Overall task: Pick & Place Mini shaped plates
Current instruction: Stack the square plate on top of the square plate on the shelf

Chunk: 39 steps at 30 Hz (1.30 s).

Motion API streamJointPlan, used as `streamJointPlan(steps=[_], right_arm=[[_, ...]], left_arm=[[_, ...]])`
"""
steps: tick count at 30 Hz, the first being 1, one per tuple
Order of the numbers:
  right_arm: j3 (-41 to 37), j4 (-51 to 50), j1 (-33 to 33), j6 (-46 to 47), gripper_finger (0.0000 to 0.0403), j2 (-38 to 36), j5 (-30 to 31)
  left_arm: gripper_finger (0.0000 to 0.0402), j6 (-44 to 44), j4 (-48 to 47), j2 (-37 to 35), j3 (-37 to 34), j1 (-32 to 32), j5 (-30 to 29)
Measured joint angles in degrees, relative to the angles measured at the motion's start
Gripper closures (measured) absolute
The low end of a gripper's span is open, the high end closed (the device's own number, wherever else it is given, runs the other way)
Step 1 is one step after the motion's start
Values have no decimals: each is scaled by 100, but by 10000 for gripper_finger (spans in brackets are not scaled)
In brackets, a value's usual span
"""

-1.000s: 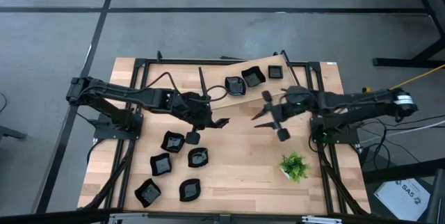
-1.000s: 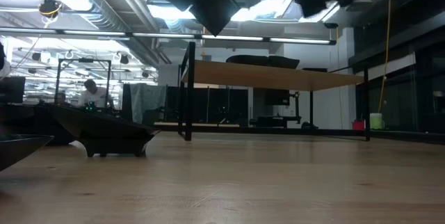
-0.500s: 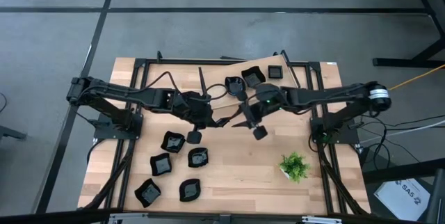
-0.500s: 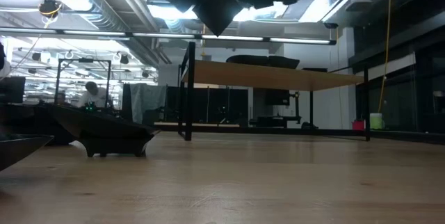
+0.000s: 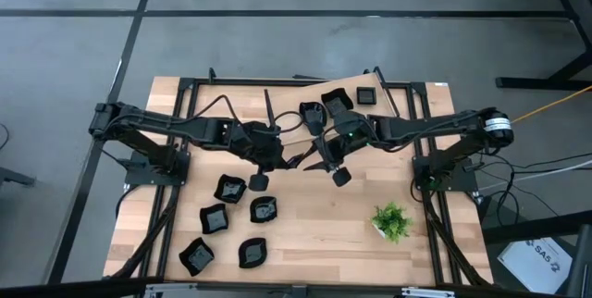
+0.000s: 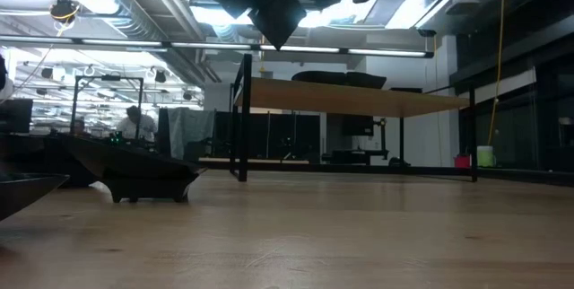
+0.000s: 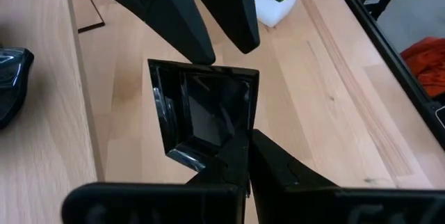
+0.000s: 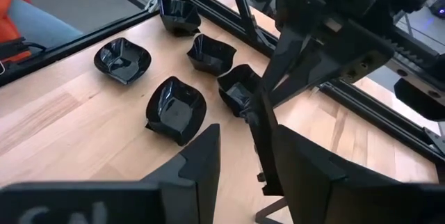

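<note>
A square glossy black mini plate [image 7: 208, 109] is held in the air over the middle of the table by my left gripper [image 7: 240, 167], which is shut on it. In the low view the plate [image 6: 276, 9] shows high above the wood. My right gripper [image 8: 250, 147] is open, and its fingers [image 7: 188, 22] stand on either side of the plate's far edge; I see no touch. Several more black plates [image 5: 229, 188] rest bottom down on the table's left near part. Three others [image 5: 337, 104] sit on a raised board at the far edge. My left gripper pinches the square plate by one corner of its rim [image 7: 240, 144] between the two fingers. It comes slanting down from the table's left. The plate is lifted clear and stands tilted on edge, its hollow facing the left wrist camera.
A small green potted plant [image 5: 392, 221] stands on the table's right near part. Black frame bars [image 5: 185, 131] run along both sides of the table. Bare wood [image 5: 314, 233] lies between the plates on the left and the plant.
My right arm has swung toward the table's left, from the right side to the held plate, and its open fingers now stand around the plate's far edge. My left gripper and the plate have kept still.
</note>
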Motion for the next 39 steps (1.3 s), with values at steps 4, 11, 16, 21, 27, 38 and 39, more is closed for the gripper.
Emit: streamJointPlan(steps=[4,11,16,21,27,38,39], right_arm=[[0,5,0,5,271,-1,2],[11,32,-2,21,271,-9,31],[11,25,-2,43,271,-3,26],[11,18,-2,66,273,-1,26],[11,13,-2,86,322,2,17],[0,-80,-2,77,387,4,-4],[0,-83,-1,72,389,4,0]], left_arm=[[399,-4,-45,0,0,0,16],[399,-23,-107,4,0,-2,25],[399,192,163,4,2,-2,23],[399,286,282,2,1,-2,93],[397,302,283,2,2,-2,76],[373,302,289,2,2,-2,-344],[365,302,316,2,2,-2,-343]])
